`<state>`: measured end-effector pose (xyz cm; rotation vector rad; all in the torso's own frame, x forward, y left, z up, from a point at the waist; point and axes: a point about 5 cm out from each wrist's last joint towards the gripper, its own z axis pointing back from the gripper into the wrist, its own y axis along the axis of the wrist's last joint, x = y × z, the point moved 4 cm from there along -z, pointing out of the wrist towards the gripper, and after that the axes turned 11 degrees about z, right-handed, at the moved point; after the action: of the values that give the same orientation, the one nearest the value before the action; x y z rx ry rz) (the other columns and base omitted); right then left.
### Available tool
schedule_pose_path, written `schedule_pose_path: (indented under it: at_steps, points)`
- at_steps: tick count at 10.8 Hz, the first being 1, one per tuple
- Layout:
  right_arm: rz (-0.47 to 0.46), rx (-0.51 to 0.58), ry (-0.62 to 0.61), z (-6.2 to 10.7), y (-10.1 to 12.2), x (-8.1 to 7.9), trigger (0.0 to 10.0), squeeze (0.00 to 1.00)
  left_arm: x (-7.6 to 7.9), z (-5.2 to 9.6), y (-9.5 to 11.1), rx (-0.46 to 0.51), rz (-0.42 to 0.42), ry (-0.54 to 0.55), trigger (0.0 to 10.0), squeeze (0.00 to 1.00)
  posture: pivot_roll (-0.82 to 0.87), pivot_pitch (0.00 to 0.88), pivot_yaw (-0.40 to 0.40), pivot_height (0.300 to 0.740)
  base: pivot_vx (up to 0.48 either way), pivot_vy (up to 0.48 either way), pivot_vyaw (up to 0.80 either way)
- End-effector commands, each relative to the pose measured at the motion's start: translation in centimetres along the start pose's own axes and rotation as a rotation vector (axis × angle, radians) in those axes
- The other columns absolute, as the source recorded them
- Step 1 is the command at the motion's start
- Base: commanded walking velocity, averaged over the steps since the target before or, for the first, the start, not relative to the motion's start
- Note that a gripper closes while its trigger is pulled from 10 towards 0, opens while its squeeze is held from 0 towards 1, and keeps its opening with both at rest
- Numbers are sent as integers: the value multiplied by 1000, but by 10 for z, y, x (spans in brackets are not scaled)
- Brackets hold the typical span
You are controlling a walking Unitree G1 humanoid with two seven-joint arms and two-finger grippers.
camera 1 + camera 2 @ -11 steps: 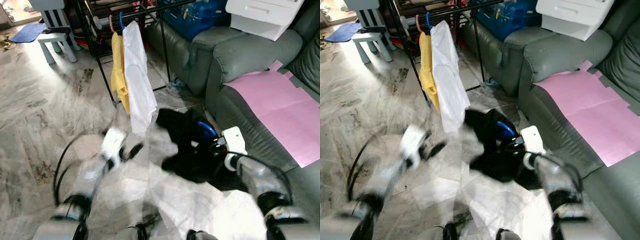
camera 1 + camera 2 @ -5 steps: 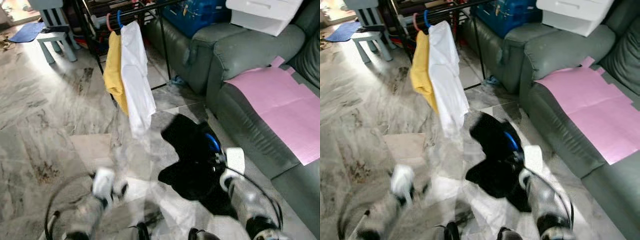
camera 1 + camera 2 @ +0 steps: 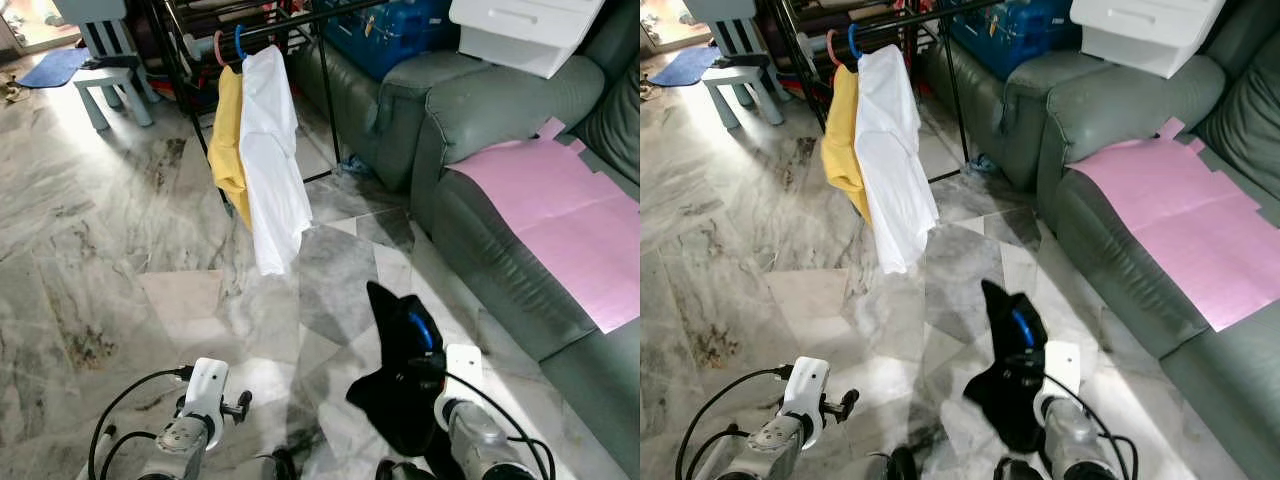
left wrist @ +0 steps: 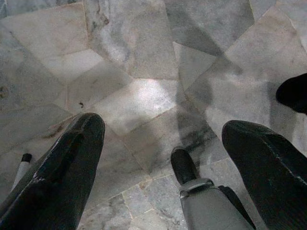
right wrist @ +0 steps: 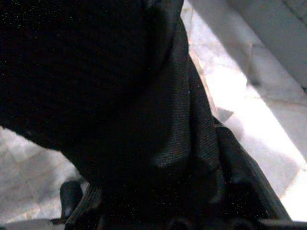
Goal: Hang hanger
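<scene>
The blue hanger [image 3: 424, 330] sits inside a black garment [image 3: 398, 385] that I hold up low over the marble floor [image 3: 110, 250], near the front of the grey sofa [image 3: 500, 130]. My right gripper [image 3: 432, 372] is buried in the dark cloth, and I cannot tell how its fingers stand; through my right wrist camera the black garment [image 5: 120, 105] covers them. My left gripper [image 4: 163, 158] hangs low, further from the sofa, with its fingers [image 4: 62, 163] spread wide apart over bare tiles, holding nothing.

Beyond the garment, just beside the sofa's arm, stands a black clothes rack [image 3: 320, 60]. A white shirt [image 3: 272, 160] and a yellow shirt [image 3: 230, 140] hang from it side by side. A pink sheet [image 3: 560, 210] lies on the sofa seat, and a blue box [image 3: 400, 30] and a white drawer unit [image 3: 520, 30] rest on the sofa's far end.
</scene>
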<state>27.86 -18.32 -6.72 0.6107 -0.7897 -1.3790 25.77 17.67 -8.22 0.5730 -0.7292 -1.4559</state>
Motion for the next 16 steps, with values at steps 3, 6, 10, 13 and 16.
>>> schedule_pose_path:
  at_steps: [3, 6, 10, 13, 16]
  points:
    - [5, -33, -45, 1, -7, 4, 0, 0, 7, 0, -14, -81, -77, -30, 10000, 0, -129, 14, 75, 740, 0, 0, 0]
    - [-15, -23, -67, 0, -3, 7, 0, 0, 13, -2, -10, -73, -53, -47, 10000, 0, -148, 0, 104, 740, 0, 0, 0]
    - [-5, -30, -58, 1, -8, 10, 10000, 0, 19, -4, -6, -74, -25, -54, 10000, 0, -161, 0, 94, 740, 208, 0, 0]
    - [-24, -6, -45, -1, 0, 8, 10000, 0, 24, -4, -10, -86, -37, -72, 10000, 0, -164, 0, 98, 740, 373, 0, 0]
    - [-31, 9, -64, 0, 1, 12, 10000, 0, 25, -4, -10, -84, -44, -80, 10000, 0, -166, 0, 102, 740, 400, 0, 0]
